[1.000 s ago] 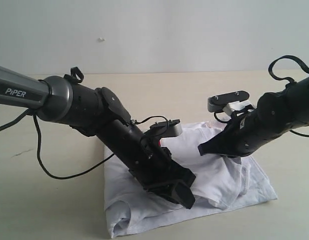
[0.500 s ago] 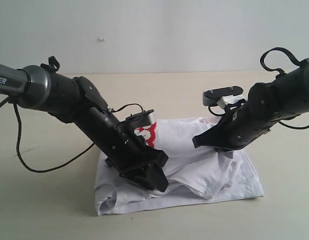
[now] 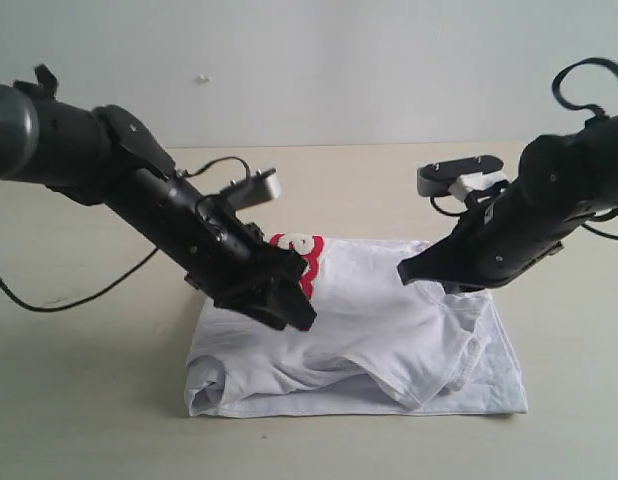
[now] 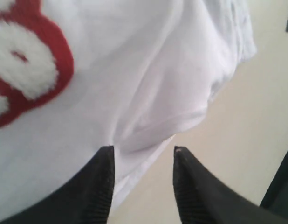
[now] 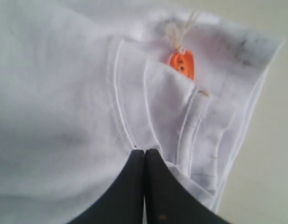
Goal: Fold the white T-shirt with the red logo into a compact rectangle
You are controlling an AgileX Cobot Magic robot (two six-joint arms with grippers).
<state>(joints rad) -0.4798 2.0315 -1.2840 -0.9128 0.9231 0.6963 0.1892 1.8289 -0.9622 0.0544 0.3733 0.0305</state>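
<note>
The white T-shirt (image 3: 389, 345) lies partly folded and rumpled on the table, with a loose fold along its front. An end of the red logo (image 3: 301, 252) shows beside the left arm, and it appears close up as fuzzy white on red (image 4: 27, 70). My left gripper (image 3: 295, 316) hovers over the shirt's left part, open (image 4: 143, 151), with only cloth and table seen below the gap. My right gripper (image 3: 405, 273) is shut (image 5: 144, 152) just above the shirt's back right, near the ribbed collar and the orange neck tag (image 5: 183, 64). No cloth shows between its fingers.
The beige table (image 3: 89, 400) runs all round the shirt, with a pale wall behind it. A black cable (image 3: 79, 295) trails from the left arm over the table's left side. The right arm's cable loops above it at the far right (image 3: 589, 75).
My left gripper has drawn back from the shirt's front edge toward the left and rear, uncovering the red logo. The shirt has shifted a little to the left. The right gripper stays shut.
</note>
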